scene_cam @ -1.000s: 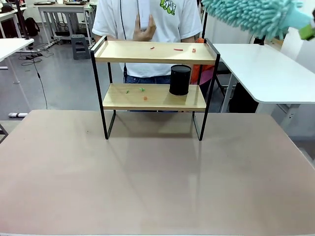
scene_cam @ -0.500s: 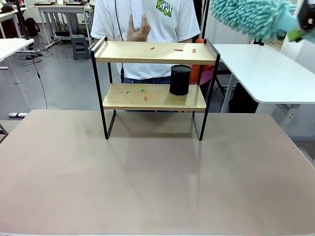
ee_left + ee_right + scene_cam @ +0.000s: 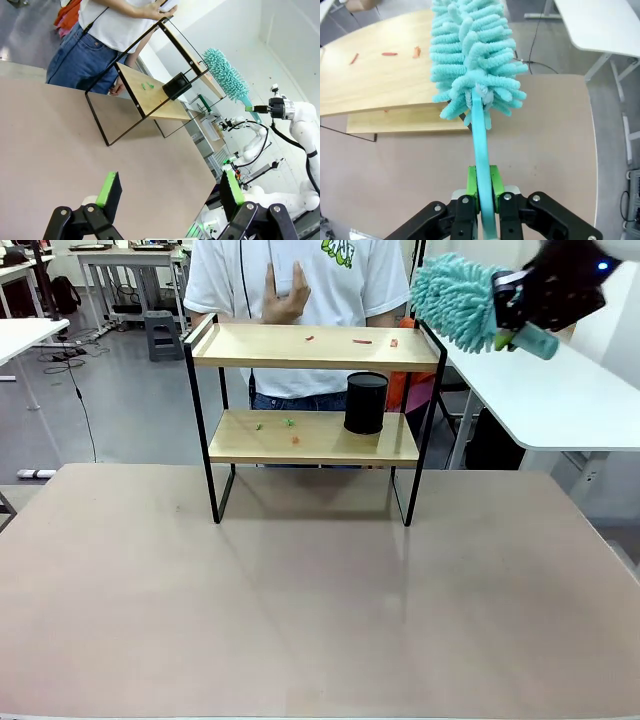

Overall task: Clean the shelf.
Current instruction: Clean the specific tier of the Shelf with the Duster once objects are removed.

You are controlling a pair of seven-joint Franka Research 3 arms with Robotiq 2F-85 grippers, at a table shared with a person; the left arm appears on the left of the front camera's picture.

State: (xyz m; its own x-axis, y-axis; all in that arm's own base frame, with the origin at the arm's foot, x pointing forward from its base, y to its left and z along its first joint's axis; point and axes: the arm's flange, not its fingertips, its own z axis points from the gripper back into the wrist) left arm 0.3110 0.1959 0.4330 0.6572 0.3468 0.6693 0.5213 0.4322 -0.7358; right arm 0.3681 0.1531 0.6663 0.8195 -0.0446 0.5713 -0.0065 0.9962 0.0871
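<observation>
The shelf (image 3: 312, 346) stands at the table's far middle, with its two wooden boards in a black frame. Small red scraps (image 3: 362, 341) lie on the top board and green scraps (image 3: 289, 422) on the lower one beside a black cup (image 3: 366, 402). My right gripper (image 3: 512, 312) hangs just right of the shelf's top right corner, shut on the handle of a teal fluffy duster (image 3: 453, 300). In the right wrist view that gripper (image 3: 483, 194) clamps the handle, and the duster head (image 3: 472, 55) hangs over the top board's (image 3: 375, 80) right end. My left gripper (image 3: 170, 189) is open, well above the table.
A person stands right behind the shelf, one hand (image 3: 288, 302) raised at the chest holding a phone. A white side table (image 3: 545, 380) lies to the right behind my right arm. The brown table (image 3: 320, 610) stretches bare in front of the shelf.
My right gripper has come down and left with the duster, so its head now hangs by the shelf's top right corner. The person's hand shifted slightly.
</observation>
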